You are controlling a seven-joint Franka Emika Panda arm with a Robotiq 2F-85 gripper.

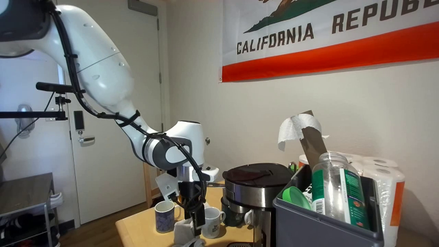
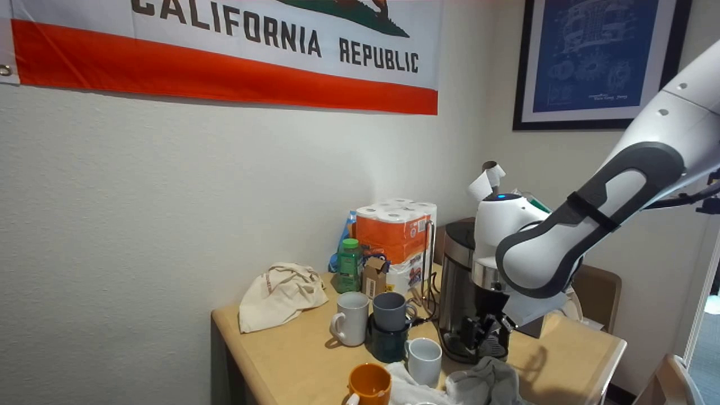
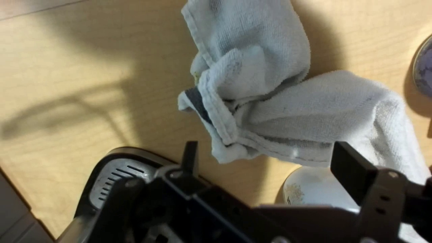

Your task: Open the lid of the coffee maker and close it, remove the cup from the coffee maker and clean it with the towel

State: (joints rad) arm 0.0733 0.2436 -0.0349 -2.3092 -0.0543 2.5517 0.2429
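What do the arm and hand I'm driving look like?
The arm is glossy white with rounded segments and dark grey panels. A black cable runs along it, and a black strap wraps it; a small blue light shows near the wrist. Past a silver collar, the hand is black and angular, with blocky fingers.

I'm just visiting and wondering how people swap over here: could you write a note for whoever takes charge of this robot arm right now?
Tool: open, holding nothing, close to the towel.
Towel: crumpled on the table, next to a white cup.
Coffee maker: lid down; no cup shows on the visible drip tray.
Grey cup: stands on a dark vessel.
Done: lid closed, cup apparently out. Whether the lid was opened doesn't show.
Left: probably wiping the grey cup with the towel; I can't tell whether any wiping has happened.
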